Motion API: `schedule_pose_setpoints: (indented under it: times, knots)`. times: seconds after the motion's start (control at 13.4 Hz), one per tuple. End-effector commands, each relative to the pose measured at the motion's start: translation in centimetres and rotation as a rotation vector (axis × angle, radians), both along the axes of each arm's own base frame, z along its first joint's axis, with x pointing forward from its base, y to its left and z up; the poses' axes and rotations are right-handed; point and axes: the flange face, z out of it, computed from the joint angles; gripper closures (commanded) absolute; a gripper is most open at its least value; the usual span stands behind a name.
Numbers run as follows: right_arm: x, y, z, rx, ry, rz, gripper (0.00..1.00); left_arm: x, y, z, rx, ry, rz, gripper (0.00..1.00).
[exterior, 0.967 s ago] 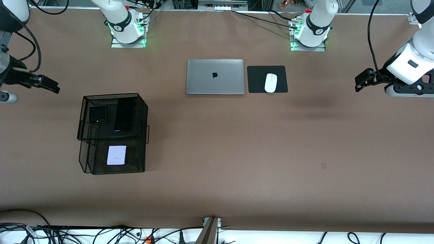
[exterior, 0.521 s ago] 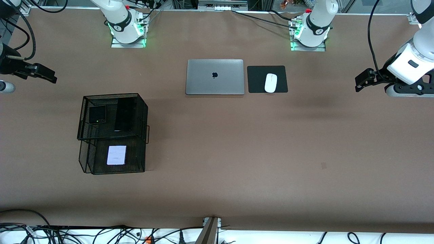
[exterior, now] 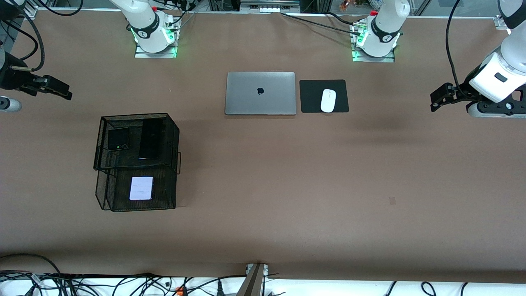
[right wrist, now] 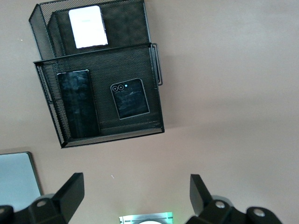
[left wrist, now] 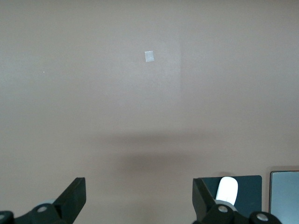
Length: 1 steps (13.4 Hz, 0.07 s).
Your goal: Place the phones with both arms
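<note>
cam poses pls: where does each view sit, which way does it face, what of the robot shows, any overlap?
Front view: high across the table, facing both bases; shows both arms, left gripper, right gripper, mesh rack, laptop.
Left wrist view: on the left wrist, facing down at bare table; own open fingers frame it; mouse on mouse pad.
Right wrist view: on the right wrist, facing down at the rack; own open fingers; black flip phone, black slab phone, lilac flip phone.
Shared: both wrist views catch the laptop's edge.
</note>
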Motion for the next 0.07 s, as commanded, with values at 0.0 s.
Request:
schedule_pose_setpoints:
  times: [0.0]
  knots:
    - [-0.07,-0.1,0.44,0.022,-0.002,0.016,0.0,0.09,-0.09,0.5,-0.005,0.005,0.003,0.0]
